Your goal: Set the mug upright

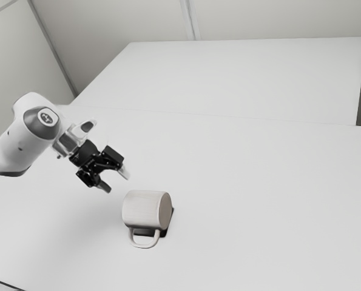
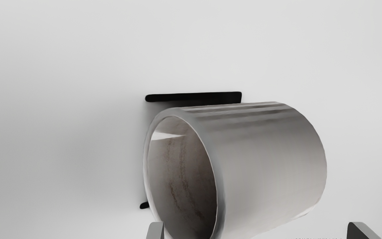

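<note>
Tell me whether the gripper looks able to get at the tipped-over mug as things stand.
Probably yes: the gripper hangs open close to the mug, I see nothing between them, and the handle juts out away from the gripper.

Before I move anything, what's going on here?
A single Franka arm holds its gripper open near a pale mug, with its two fingertips well apart and nothing gripped. The mug lies on its side on the white table, its handle pointing away from the gripper in the exterior view. The job is to set it upright, and that is not done yet.
</note>
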Available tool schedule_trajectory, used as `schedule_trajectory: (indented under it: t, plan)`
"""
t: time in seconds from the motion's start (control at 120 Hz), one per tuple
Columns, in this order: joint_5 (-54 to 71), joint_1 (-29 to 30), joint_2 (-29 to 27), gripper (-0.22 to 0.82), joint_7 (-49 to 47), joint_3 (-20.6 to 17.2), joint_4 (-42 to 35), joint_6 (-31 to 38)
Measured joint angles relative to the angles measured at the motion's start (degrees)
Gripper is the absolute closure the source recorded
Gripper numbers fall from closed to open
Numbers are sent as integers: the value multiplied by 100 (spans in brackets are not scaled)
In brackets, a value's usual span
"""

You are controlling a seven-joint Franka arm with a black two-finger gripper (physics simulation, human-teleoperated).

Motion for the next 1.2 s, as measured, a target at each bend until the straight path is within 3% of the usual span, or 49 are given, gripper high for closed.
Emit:
schedule_trajectory:
  t: [0.2, 0.667, 0.767, 0.983, 1.2]
  plan:
    - [-437, 156, 317, 0, 962, -4, -170, 51]
    - [-1880, 234, 883, 1, 2368, -4, -325, -973]
    - [-2150, 229, 958, 15, 2448, -6, -338, -1178]
    - [-2349, 215, 999, 56, 2583, -14, -332, -1424]
    - [-2337, 197, 954, 72, 2679, -31, -317, -1506]
